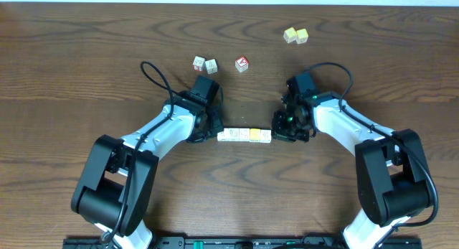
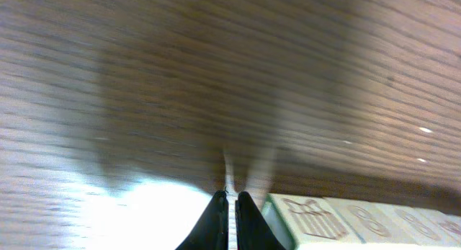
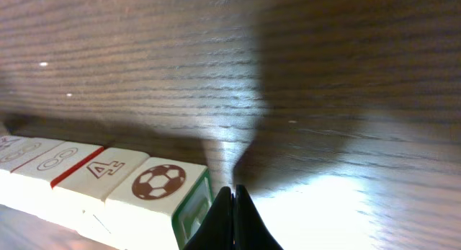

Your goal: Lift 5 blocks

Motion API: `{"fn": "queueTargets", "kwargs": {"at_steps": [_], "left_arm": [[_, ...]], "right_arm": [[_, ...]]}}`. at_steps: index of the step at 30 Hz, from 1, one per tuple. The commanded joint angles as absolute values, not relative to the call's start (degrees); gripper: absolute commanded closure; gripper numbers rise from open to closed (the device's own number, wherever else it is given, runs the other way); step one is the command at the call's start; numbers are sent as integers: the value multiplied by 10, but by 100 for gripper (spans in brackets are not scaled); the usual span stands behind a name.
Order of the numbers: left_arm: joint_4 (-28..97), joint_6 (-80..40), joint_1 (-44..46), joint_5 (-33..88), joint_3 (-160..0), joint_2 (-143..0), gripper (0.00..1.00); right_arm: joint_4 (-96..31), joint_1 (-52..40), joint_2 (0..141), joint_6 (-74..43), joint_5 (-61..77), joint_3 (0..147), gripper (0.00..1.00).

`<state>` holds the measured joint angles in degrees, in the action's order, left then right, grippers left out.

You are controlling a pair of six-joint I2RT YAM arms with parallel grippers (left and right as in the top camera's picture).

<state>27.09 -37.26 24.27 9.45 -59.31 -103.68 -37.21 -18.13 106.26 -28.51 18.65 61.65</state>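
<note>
a dark wooden table [image 1: 72,34] carries two white-and-black arms angled inward. the left gripper [image 2: 230,201] and right gripper [image 3: 232,196] each have their fingers pinched fully together, gripping nothing, and each is set against one end of the row of blocks [image 1: 244,135] near the table's middle. farther back lie two pale cubes [image 1: 204,64], two yellow-green cubes [image 1: 295,36] and a red-topped cube [image 1: 242,63].

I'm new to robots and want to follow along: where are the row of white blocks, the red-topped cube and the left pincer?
row of white blocks [image 1: 244,135]: overhead view, top of a middle block.
red-topped cube [image 1: 242,63]: overhead view, its red top.
left pincer [image 2: 229,199]: left wrist view, between its shut fingertips.
</note>
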Motion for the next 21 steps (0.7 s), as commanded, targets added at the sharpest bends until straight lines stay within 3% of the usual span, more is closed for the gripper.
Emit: {"fn": "queueTargets", "kwargs": {"at_steps": [1,8,10,13,15,17,18,21], "left_arm": [[287,-358,240,30,-610,-1011,93],[378,-358,234,-70,-628,-938,92],[408,-356,226,-76,-635,-902,85],[449,-357,209,-76,-637,-837,63],[488,-357,193,-76,-637,-778,44],[514,-357,182,-76,-637,-739,37],[528,-357,176,-76,-637,-718,35],[561,-357,170,-76,-637,-675,29]], "right_arm": [[-402,-184,1062,-271,115,656,99],[-545,-184,1057,-272,39,748,99],[-581,-184,1048,-271,39,775,99],[-639,-184,1014,-264,39,803,98],[-679,-185,973,-260,44,805,90],[-711,-187,940,-260,43,804,75],[-727,-190,920,-256,44,804,65],[-764,-209,866,-256,43,798,22]]}}
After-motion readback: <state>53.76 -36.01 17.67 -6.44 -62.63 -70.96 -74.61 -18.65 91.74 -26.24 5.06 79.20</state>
